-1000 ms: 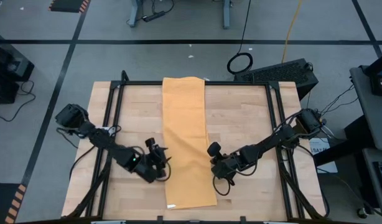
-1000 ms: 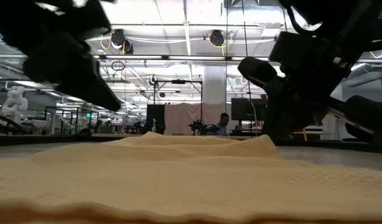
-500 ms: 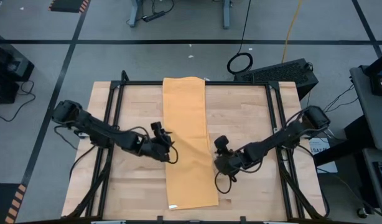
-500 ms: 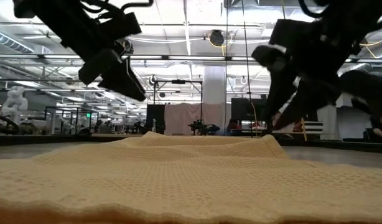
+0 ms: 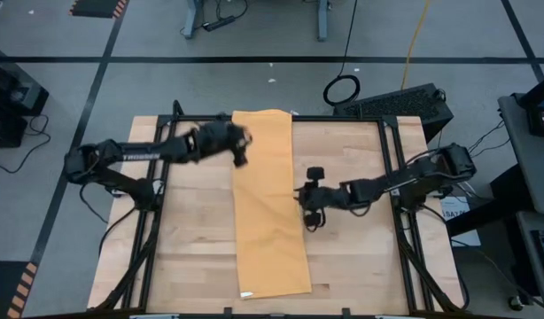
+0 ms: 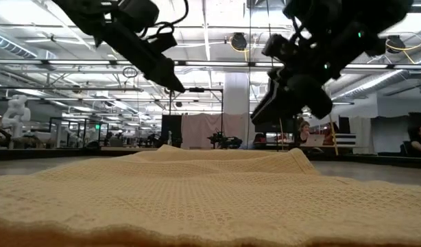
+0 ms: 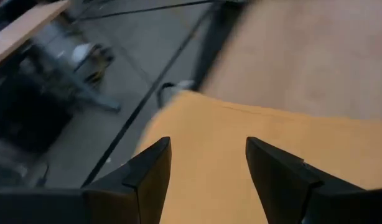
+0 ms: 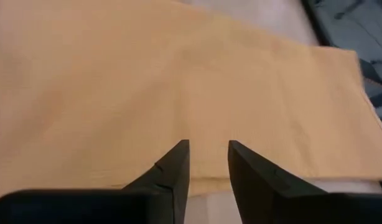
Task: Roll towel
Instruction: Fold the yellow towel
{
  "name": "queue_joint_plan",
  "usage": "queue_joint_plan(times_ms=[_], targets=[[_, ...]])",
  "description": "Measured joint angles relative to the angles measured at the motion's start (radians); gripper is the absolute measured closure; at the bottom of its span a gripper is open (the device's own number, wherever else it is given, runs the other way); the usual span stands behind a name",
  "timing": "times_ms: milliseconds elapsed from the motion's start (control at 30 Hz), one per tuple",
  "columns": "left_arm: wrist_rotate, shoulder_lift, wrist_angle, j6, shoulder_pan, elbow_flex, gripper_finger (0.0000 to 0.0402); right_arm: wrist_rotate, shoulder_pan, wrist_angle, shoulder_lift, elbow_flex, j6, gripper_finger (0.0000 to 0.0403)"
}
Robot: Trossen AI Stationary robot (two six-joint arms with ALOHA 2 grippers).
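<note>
The mustard-yellow towel (image 5: 268,204) lies flat as a long strip down the table's middle, from the far edge to the near edge. A small white tag (image 5: 244,294) shows at its near end. My left gripper (image 5: 241,151) hovers open above the towel's far left part (image 7: 228,124) and is raised in the low view (image 6: 175,84). My right gripper (image 5: 310,217) hangs over the towel's right edge about halfway along. Its fingers (image 8: 208,146) stand a little apart with nothing between them, clear of the cloth (image 6: 197,185).
Bare wood (image 5: 192,230) lies on both sides of the towel. Black frame rails (image 5: 161,159) run along the table's left, right and far edges. A dark case (image 5: 396,102) and a cable ring (image 5: 341,89) sit on the floor beyond the far right corner.
My left gripper has swung from the towel's left edge near the table's middle toward the far edge and risen. My right gripper has lifted off the towel's right edge, opened a little, rolled and moved toward the far edge. The towel has stayed flat.
</note>
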Motion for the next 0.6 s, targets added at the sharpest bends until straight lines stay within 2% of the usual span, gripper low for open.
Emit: queue_joint_plan(times_ms=[133, 267, 333, 400, 500, 600], targets=[[0.007, 0.007, -0.021, -0.045, 0.134, 0.037, 0.0188, 0.005, -0.07, 0.199, -0.005, -0.07, 0.082, 0.0312], [0.019, 0.02, -0.105, -0.143, 0.194, 0.047, 0.0188, 0.031, -0.139, 0.217, -0.007, -0.072, 0.143, 0.0319], [0.022, 0.036, -0.149, -0.206, 0.195, 0.048, 0.0188, 0.004, -0.189, 0.193, -0.007, -0.055, 0.147, 0.032], [0.033, 0.05, -0.219, -0.29, 0.184, 0.047, 0.0188, -0.072, -0.247, 0.138, -0.007, -0.02, 0.126, 0.0321], [0.068, 0.063, -0.275, -0.388, 0.147, 0.039, 0.0188, -0.239, -0.353, -0.046, -0.007, 0.083, 0.105, 0.0321], [0.091, 0.062, -0.189, -0.411, 0.071, -0.003, 0.0188, -0.356, -0.471, -0.206, -0.007, 0.182, 0.033, 0.0321]])
